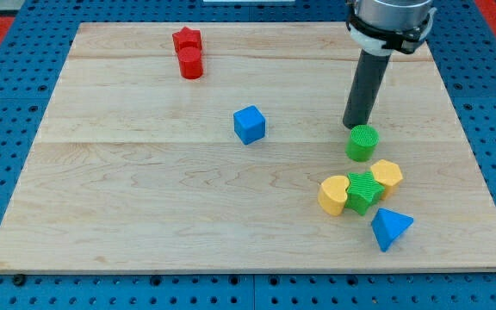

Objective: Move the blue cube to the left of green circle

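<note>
The blue cube (pixel 249 125) sits near the middle of the wooden board. The green circle, a short green cylinder (pixel 362 143), stands to its right, well apart from it. My tip (pixel 352 127) is just above and slightly left of the green cylinder, very close to its top-left edge, and far to the right of the blue cube. The rod rises from there to the arm at the view's top right.
A red star (pixel 187 39) and a red cylinder (pixel 191 63) touch at the upper left. Below the green cylinder cluster a yellow heart (pixel 333 195), a green star (pixel 364 191), a yellow hexagon (pixel 387 176) and a blue triangle (pixel 390 228). The board (pixel 127 198) lies on a blue pegboard.
</note>
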You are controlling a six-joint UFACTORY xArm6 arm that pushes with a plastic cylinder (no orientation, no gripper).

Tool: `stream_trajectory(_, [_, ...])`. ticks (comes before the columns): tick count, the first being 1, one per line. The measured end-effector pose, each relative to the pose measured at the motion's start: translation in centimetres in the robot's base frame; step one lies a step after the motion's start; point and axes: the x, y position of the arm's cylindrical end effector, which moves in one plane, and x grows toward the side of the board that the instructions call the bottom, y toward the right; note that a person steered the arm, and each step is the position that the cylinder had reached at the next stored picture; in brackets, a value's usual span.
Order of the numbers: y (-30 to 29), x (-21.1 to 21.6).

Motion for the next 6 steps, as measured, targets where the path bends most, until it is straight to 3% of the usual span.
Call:
stream_trajectory(1, [-3.2,3.7])
stream_trajectory(2, [-4.7,2.8])
stream_trajectory(4, [-23.3,6.4])
stream_trajectory(5, [-24.6,2.1])
stream_trajectory(6, [-20.1,-1.5])
